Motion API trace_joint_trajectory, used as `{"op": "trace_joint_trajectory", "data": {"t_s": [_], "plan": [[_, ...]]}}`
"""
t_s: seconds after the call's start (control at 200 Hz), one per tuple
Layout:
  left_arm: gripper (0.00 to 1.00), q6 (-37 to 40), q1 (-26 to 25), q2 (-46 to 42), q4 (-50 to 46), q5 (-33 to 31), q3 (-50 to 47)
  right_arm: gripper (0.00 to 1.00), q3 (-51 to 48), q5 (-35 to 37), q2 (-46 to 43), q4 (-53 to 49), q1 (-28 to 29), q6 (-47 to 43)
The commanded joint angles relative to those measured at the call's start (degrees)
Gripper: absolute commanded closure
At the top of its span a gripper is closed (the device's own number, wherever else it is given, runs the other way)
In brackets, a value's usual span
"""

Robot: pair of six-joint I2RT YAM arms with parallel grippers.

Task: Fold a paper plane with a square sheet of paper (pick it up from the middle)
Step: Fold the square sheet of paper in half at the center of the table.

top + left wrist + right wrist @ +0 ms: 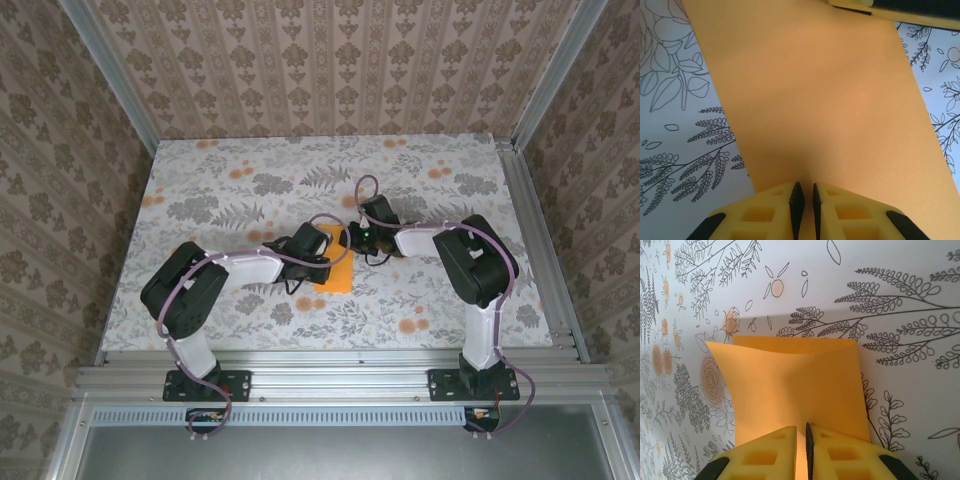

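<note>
Top external view: the floral-print table (200, 190) runs between patterned walls, and the left arm (200, 285) and right arm (470, 260) both reach in toward its middle. The orange paper sheet (335, 268) lies there, between the two wrists, slightly nearer the left arm.

Left wrist view: the orange paper sheet (820, 100) spreads broadly away from the camera. The left gripper (805, 197) has its yellow fingers drawn almost together, with the paper running on beneath them.

Right wrist view: the orange paper sheet (795, 385) bows upward — its left side curls and its far edge casts a shadow on the tablecloth. The right gripper (801, 435) is likewise almost closed over the paper.
</note>
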Motion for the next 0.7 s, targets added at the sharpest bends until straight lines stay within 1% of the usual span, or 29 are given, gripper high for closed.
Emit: {"op": "trace_joint_trajectory", "data": {"t_s": [0.0, 0.08, 0.19, 0.42, 0.695], "plan": [[0.81, 1.3, 0.1, 3.3, -14.8, -2.4, -4.8, 0.82, 1.9, 7.8, 3.9, -2.4, -3.0, -0.6], [0.81, 1.3, 0.1, 3.2, -14.9, -2.7, -5.0, 0.82, 3.5, 9.2, 4.3, -4.7, -3.2, -1.0], [0.81, 1.0, 0.1, 2.6, -14.6, -3.1, -5.5, 0.82, 4.9, 10.1, 4.9, -5.2, -3.8, -1.0], [0.81, 0.9, 0.1, 2.1, -14.5, -3.1, -6.2, 0.82, 9.6, 10.1, 7.4, -7.4, -4.5, -2.0], [0.81, 0.7, 0.1, 1.6, -14.5, -3.0, -6.7, 0.82, 12.2, 10.2, 9.3, -8.6, -5.5, -2.6]]}}
